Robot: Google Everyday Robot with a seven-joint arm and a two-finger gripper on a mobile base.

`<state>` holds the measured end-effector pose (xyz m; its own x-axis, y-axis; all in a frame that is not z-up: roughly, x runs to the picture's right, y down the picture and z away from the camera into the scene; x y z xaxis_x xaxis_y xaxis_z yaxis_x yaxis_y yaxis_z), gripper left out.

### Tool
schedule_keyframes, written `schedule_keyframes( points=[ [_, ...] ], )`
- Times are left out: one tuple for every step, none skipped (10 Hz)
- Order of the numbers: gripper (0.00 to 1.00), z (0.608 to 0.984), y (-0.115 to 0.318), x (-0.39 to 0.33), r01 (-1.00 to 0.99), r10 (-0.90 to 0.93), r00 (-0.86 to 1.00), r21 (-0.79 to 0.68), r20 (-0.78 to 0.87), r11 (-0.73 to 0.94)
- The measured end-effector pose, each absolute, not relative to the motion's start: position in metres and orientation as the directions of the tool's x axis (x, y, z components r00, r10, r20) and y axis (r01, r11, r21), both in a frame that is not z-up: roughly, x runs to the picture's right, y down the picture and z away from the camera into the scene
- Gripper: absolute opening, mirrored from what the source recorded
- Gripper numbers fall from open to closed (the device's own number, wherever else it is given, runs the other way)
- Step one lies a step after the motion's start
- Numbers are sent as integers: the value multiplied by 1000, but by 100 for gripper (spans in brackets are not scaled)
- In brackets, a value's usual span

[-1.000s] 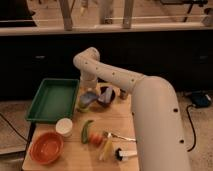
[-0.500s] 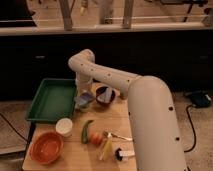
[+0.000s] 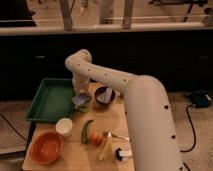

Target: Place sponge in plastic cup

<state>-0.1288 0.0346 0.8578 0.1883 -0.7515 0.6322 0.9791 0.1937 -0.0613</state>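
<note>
My gripper [image 3: 80, 96] hangs at the end of the white arm, over the table's back left part, just right of the green tray. It is shut on the sponge [image 3: 80, 100], a small bluish-grey block held well above the table. The plastic cup [image 3: 85, 107], small and pale yellow-green, shows only as a sliver directly under and in front of the sponge, mostly hidden by it. I cannot tell whether the sponge touches the cup.
A green tray [image 3: 50, 100] lies at the left. A dark purple-brown bowl [image 3: 105, 95] stands right of the gripper. In front are a white cup [image 3: 64, 126], an orange bowl [image 3: 46, 146], a green pepper [image 3: 86, 131], an orange item [image 3: 96, 138], a yellow item [image 3: 106, 148] and a fork [image 3: 118, 136].
The gripper has carried the sponge a little leftward, further over the small cup beside the tray.
</note>
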Motion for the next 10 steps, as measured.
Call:
schedule_keyframes(
  points=[
    [0, 858, 35, -129, 980, -750, 184, -60, 635, 189],
    [0, 858, 36, -130, 981, -749, 180, -59, 638, 185],
    [0, 858, 36, -129, 981, -746, 179, -58, 641, 185],
    [0, 859, 37, -127, 981, -744, 178, -58, 643, 185],
    [0, 859, 36, -126, 981, -744, 179, -57, 644, 186],
    [0, 859, 36, -125, 981, -742, 178, -56, 646, 187],
    [0, 859, 36, -125, 981, -741, 178, -56, 647, 187],
    [0, 860, 36, -124, 981, -739, 178, -56, 650, 187],
    [1, 860, 36, -123, 981, -737, 178, -56, 652, 187],
    [9, 861, 36, -123, 982, -736, 175, -57, 654, 183]
  ],
)
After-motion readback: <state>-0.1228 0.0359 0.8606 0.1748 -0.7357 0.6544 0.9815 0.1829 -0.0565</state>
